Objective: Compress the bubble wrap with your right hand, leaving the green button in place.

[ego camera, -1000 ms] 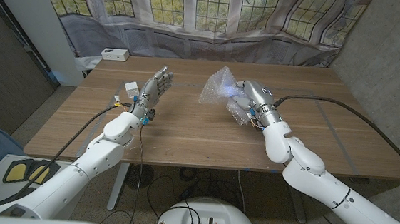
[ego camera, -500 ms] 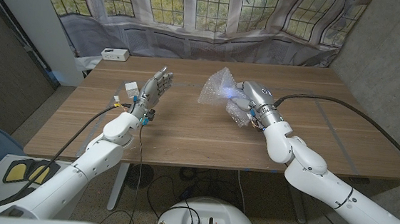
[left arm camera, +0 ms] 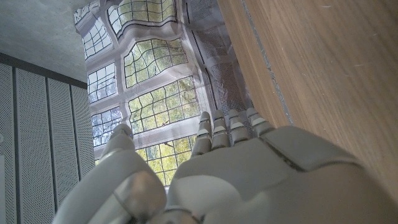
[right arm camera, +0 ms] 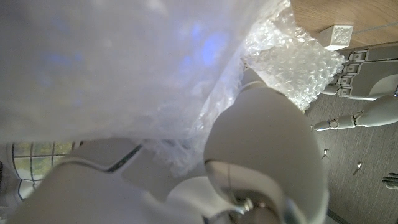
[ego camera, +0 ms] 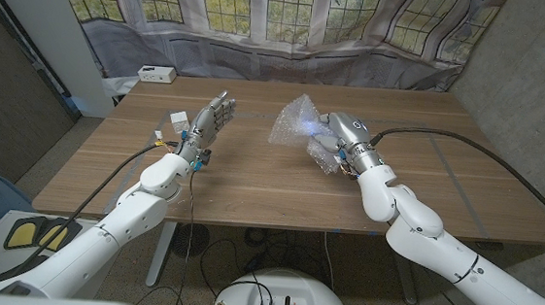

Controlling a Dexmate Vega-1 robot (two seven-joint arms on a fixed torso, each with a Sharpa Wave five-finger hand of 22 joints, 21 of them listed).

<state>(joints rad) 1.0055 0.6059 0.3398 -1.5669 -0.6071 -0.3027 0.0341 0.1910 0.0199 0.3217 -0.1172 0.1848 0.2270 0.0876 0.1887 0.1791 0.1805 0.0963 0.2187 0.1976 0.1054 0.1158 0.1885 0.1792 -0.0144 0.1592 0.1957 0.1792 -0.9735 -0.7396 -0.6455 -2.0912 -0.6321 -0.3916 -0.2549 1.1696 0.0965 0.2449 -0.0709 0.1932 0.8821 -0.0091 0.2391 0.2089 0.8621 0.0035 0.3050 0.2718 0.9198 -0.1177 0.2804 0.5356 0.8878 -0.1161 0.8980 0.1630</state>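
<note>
Two arms reach over the table (ego camera: 250,185), whose near half and right side lie bare. Past mid-table, right of centre, the right hand (ego camera: 344,137) closes round the crumpled bubble wrap (ego camera: 301,122). Toward the left edge, the left hand (ego camera: 209,121) stands open, fingers (left arm camera: 231,129) straight, holding nothing. A small white box (ego camera: 157,73) sits at the far left corner.

A small white rectangular box (ego camera: 156,73) sits at the far left corner of the brown wooden desk (ego camera: 251,175). Behind it hangs a printed leaded-window backdrop cloth (ego camera: 264,15).
</note>
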